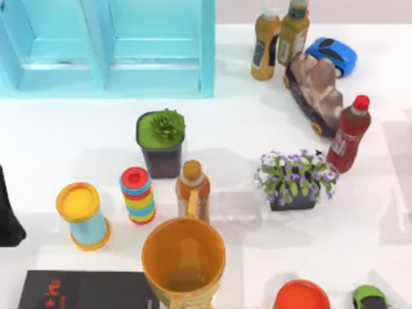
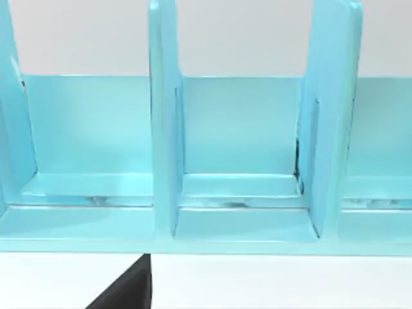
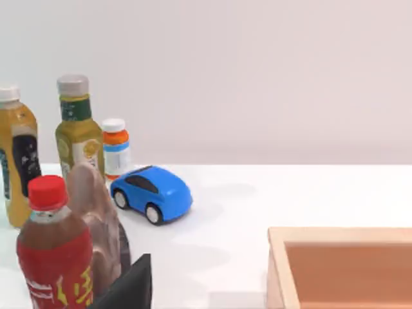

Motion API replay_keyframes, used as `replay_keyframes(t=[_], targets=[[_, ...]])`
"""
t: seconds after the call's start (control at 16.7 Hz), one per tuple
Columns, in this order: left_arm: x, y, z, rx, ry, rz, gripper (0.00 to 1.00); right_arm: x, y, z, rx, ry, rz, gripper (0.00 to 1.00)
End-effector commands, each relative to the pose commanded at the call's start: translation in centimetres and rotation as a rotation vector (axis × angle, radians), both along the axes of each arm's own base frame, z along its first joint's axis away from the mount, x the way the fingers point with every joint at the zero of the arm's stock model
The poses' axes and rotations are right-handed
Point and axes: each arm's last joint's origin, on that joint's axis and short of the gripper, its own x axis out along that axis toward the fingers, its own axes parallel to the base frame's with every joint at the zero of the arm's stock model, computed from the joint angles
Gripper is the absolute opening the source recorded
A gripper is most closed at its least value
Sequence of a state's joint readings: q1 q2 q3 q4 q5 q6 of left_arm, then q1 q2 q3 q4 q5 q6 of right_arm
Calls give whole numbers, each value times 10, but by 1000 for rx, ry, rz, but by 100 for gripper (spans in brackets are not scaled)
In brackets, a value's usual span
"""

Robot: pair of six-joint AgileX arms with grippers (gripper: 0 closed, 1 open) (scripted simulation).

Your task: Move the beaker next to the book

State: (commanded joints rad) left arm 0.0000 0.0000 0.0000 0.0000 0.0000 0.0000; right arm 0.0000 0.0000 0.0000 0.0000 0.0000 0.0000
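Observation:
The beaker [image 1: 183, 261] is a wide orange open-topped vessel standing near the table's front edge, left of the middle. Right beside it, at the front left, lies the flat black book [image 1: 87, 290] with small red markings; its right end reaches the beaker's base. My left arm [image 1: 8, 215] shows as a dark shape at the table's left edge, apart from both. A dark part of the left gripper [image 2: 125, 290] faces a blue shelf. A dark part of the right gripper [image 3: 129, 286] sits by a red-capped bottle.
A blue shelf unit [image 1: 106, 45] fills the back left. Behind the beaker stand an amber bottle [image 1: 192, 190], a striped stack [image 1: 137, 195], a yellow-lidded can [image 1: 82, 215] and a green plant pot [image 1: 161, 138]. A purple flower pot [image 1: 295, 180] and a red bottle [image 1: 349, 135] stand at the right.

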Motion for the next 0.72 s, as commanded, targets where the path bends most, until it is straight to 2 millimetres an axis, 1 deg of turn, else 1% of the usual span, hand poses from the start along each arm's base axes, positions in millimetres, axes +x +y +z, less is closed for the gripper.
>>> replay_keyframes(t=[0.18, 0.3, 0.54, 0.72], targets=[[0, 0, 3, 10, 0, -2, 100, 0, 0, 0, 0, 0, 0, 100], [0, -1, 15, 60, 5, -8, 100, 0, 0, 0, 0, 0, 0, 100], [5, -2, 58, 271, 75, -22, 100, 0, 0, 0, 0, 0, 0, 100], [23, 0, 89, 492, 236, -52, 100, 0, 0, 0, 0, 0, 0, 100]])
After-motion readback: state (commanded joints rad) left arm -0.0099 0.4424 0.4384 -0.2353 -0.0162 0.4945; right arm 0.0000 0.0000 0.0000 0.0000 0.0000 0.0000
